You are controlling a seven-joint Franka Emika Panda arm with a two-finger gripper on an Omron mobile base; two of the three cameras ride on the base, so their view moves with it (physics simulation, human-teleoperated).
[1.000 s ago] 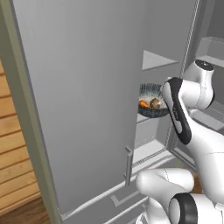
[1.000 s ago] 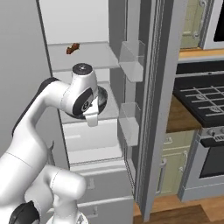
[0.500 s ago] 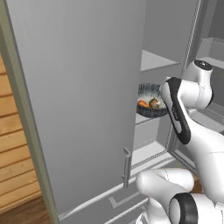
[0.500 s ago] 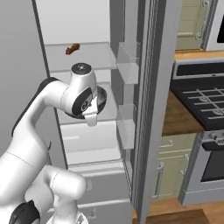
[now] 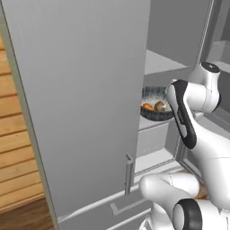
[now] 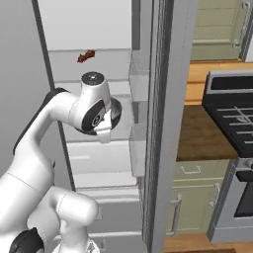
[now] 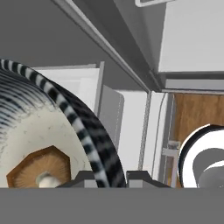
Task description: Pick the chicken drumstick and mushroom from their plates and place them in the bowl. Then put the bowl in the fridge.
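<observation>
The dark bowl [image 5: 154, 115] with a striped pale inside hangs inside the open fridge [image 5: 81, 90], just above a pale shelf. In it lie the orange-brown chicken drumstick [image 5: 147, 107] and the tan mushroom [image 5: 160, 106]. In the hand view my gripper [image 7: 109, 178] is shut on the bowl's striped rim [image 7: 83, 127], with the mushroom [image 7: 39, 171] at the lower left. My forearm hides the gripper in the left base view. The plates are out of view.
The big grey fridge door [image 5: 76, 134] with its bar handle [image 5: 129, 173] stands shut at the left. Clear door bins [image 6: 140, 84] line the right side. A small brown item [image 6: 86, 56] lies on the upper shelf. A stove [image 6: 232, 113] and wooden counter [image 6: 195, 133] stand further right.
</observation>
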